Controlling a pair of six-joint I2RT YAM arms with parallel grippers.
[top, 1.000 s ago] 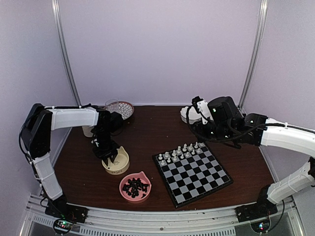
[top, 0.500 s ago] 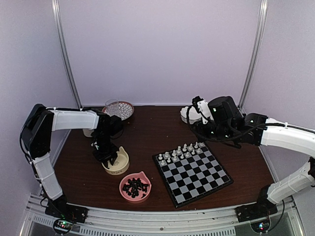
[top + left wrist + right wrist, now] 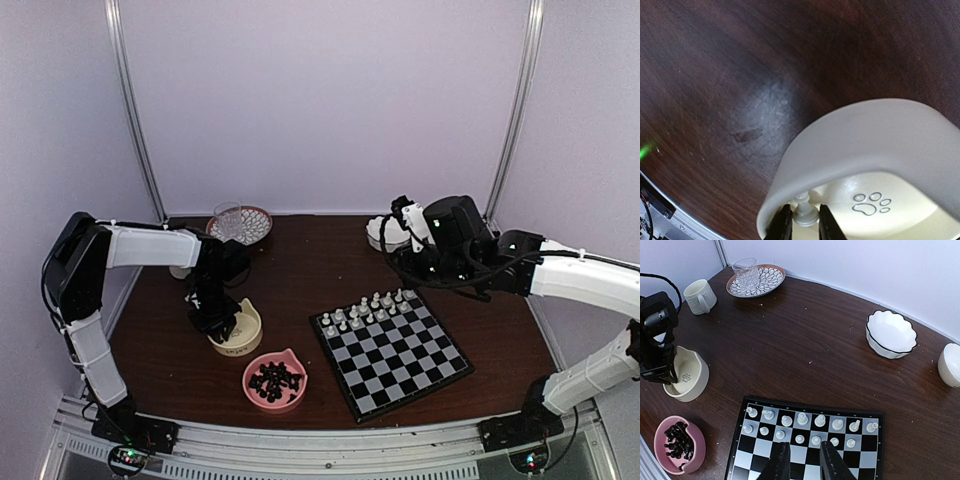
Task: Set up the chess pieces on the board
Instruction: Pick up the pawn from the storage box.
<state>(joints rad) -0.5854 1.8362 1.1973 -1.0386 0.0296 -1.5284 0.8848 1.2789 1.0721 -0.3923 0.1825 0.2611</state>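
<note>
We see the dark wood table [image 3: 300,260] with the board [image 3: 400,360] on its right half, turned a bit askew. The left arm reaches in well left of the board and the right arm bends in over the board's far edge. A patterned plate [image 3: 757,282] carrying a clear glass [image 3: 746,271] sits far back-left of the board, with a cream mug [image 3: 700,296] near it, further left. A white scalloped bowl [image 3: 890,335] sits beyond the board's far right corner, a small white cup [image 3: 951,365] further right. The pink bowl [image 3: 250,372] lies just left of the board's near corner and holds the black chessmen [image 3: 677,440]. The cream bowl [image 3: 865,145] with a paw print is left of the board, just behind the pink one. The white chessmen [image 3: 802,418] stand in two rows along the board's far edge, the rest of the squares bare. The right gripper [image 3: 802,460] hangs over the board behind those rows, fingers slightly apart, nothing between them. The left gripper [image 3: 805,227] is down inside the cream bowl, pinching one white piece [image 3: 804,212] at its base, tipped over, fingers touching both sides
</note>
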